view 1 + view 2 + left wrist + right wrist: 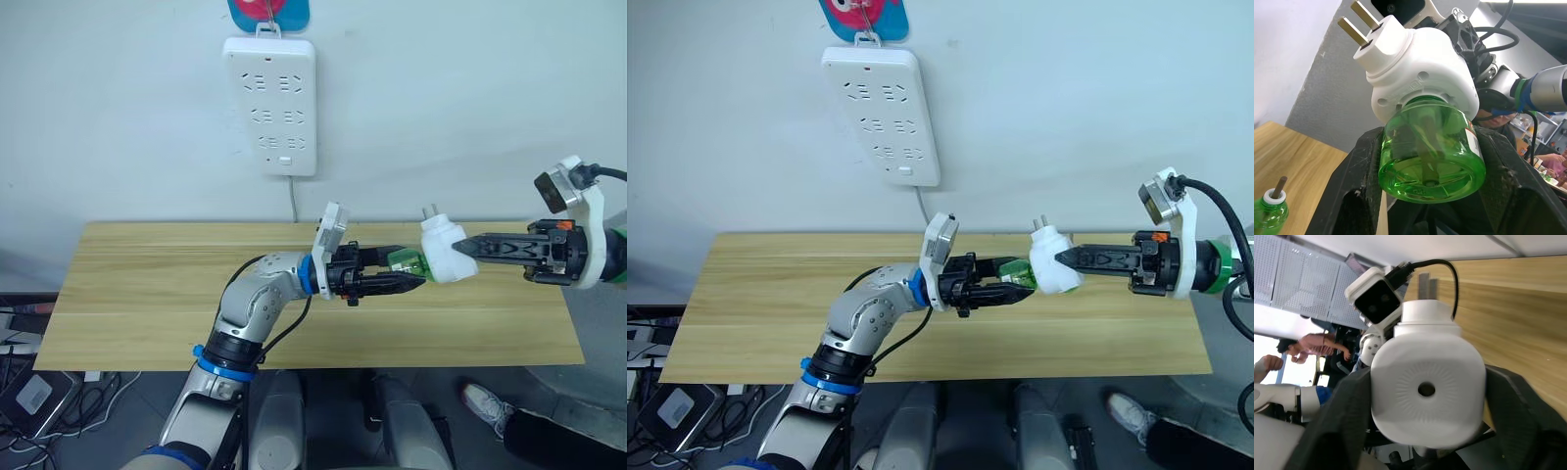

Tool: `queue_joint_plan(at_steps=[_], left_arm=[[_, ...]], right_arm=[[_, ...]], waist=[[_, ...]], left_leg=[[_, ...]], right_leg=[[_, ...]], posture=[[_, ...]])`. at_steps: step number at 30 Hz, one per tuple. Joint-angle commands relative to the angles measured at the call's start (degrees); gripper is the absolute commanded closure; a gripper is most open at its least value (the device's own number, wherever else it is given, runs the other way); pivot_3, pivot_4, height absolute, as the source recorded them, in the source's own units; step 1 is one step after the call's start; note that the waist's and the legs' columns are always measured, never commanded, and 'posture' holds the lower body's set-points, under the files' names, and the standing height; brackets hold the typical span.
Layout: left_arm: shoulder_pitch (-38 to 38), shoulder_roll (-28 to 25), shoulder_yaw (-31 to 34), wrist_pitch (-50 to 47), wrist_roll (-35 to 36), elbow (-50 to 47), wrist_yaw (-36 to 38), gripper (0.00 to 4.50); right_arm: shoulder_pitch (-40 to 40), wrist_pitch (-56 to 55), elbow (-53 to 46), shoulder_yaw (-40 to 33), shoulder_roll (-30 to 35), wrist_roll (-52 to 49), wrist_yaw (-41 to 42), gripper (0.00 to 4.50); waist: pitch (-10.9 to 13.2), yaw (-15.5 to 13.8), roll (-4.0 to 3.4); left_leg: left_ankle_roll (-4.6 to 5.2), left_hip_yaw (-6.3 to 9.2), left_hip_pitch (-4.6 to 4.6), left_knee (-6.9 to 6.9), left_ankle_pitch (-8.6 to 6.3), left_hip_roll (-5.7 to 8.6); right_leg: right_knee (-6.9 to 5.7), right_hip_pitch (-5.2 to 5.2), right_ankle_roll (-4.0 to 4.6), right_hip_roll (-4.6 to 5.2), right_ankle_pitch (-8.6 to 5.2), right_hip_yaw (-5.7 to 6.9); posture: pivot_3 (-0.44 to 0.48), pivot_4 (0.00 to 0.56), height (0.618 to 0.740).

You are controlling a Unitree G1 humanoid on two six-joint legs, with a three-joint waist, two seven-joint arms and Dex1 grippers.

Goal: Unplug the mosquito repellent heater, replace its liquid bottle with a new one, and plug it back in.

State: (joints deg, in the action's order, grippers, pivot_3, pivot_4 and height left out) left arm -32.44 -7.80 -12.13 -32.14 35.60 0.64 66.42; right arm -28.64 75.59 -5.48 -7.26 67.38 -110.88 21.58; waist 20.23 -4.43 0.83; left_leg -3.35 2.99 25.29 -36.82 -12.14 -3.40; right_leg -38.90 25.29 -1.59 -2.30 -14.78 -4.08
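Left eye view — heater (446, 250) and bottle (405, 262) joined, mid-air above table (147, 294).

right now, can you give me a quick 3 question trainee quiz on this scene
1. True or false: the mosquito repellent heater is plugged into the power strip.
2. What does the left gripper hold? A) a white cap B) the green bottle C) a cable
3. Fill in: the right gripper is opening around the ____.

Key: 1 false, it is held above the table; 2 B; 3 heater.
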Motion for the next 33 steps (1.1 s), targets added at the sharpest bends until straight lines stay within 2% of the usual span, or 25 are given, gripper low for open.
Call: queue_joint_plan(at_steps=[1, 10, 13, 17, 21, 27, 31, 33], left_arm=[[-0.6, 0.7, -0.8, 0.2, 0.1, -1.0, -0.3, 2.25], [-3.5, 1.1, 2.2, -3.7, 3.6, -1.1, -1.9, 2.25], [-4.2, 0.9, 2.7, -4.0, 3.8, -0.7, -1.9, 2.25], [-4.5, -0.1, 2.9, -4.2, 3.7, -0.5, -1.0, 2.25], [-3.8, -3.1, 2.2, -6.5, 4.7, -2.4, 1.8, 2.25], [-3.3, -7.6, 1.3, -9.3, 6.0, -4.6, 6.0, 2.25], [-3.9, -7.3, 1.6, -9.9, 6.5, -4.6, 5.4, 2.25], [-4.6, -6.4, 2.4, -10.1, 6.6, -3.6, 4.2, 2.25]], right_arm=[[1.1, 0.1, -2.1, -1.4, 1.6, -2.1, 2.8, 0.03], [12.6, -0.8, -6.4, -4.1, 6.9, -2.1, 9.3, 0.03], [20.8, -0.3, -9.9, -7.8, 10.6, -2.1, 13.4, 0.03], [30.5, -0.5, -11.9, -15.9, 12.4, -2.1, 10.6, 0.03], [28.9, -3.9, -2.5, -17.6, 10.3, 6.3, 5.5, 0.89], [11.3, -6.9, 5.3, -8.8, 2.7, 17.7, 3.1, 3.02], [6.1, -4.9, 5.0, -6.4, -3.0, 19.1, 2.1, 4.48], [6.6, -3.7, 2.5, -6.4, -5.2, 16.7, 0.5, 4.48]], waist=[[0.0, 0.0, 0.00], [0.0, -0.1, 0.00], [0.0, -0.1, 0.00], [0.0, -0.1, 0.01], [0.0, 0.1, 0.01], [0.0, 1.2, 0.02], [0.0, 1.4, 0.01], [0.0, 1.2, 0.01]], left_leg=[[0.00, 0.01, 0.02, -0.01, 0.00, 0.00], [0.00, 0.04, 0.03, -0.06, 0.00, 0.00], [0.00, 0.07, 0.02, -0.06, 0.00, -0.01], [-0.01, 0.06, 0.02, -0.10, 0.01, 0.00], [-0.02, 0.01, -0.03, -0.17, 0.02, 0.00], [-0.09, -0.03, -0.08, -0.13, 0.06, 0.02], [-0.09, 0.01, 0.00, -0.09, 0.06, 0.01], [-0.09, 0.03, 0.03, -0.07, 0.05, 0.01]], right_leg=[[0.00, 0.00, 0.00, 0.00, 0.00, 0.01], [-0.02, 0.00, 0.00, 0.00, 0.00, 0.04], [-0.04, -0.01, 0.00, 0.00, 0.00, 0.06], [-0.04, -0.04, -0.01, 0.00, 0.00, 0.05], [-0.06, -0.06, -0.14, 0.01, 0.09, -0.02], [-0.06, -0.04, -0.21, 0.00, 0.14, -0.07], [-0.03, 0.00, -0.20, -0.01, 0.14, -0.02], [-0.03, 0.02, -0.20, 0.00, 0.14, 0.00]], posture=[[0.204, 0.341, 0.740], [0.204, 0.341, 0.740], [0.205, 0.337, 0.740], [0.209, 0.336, 0.740], [0.196, 0.334, 0.740], [0.192, 0.329, 0.740], [0.199, 0.326, 0.740], [0.199, 0.326, 0.740]])
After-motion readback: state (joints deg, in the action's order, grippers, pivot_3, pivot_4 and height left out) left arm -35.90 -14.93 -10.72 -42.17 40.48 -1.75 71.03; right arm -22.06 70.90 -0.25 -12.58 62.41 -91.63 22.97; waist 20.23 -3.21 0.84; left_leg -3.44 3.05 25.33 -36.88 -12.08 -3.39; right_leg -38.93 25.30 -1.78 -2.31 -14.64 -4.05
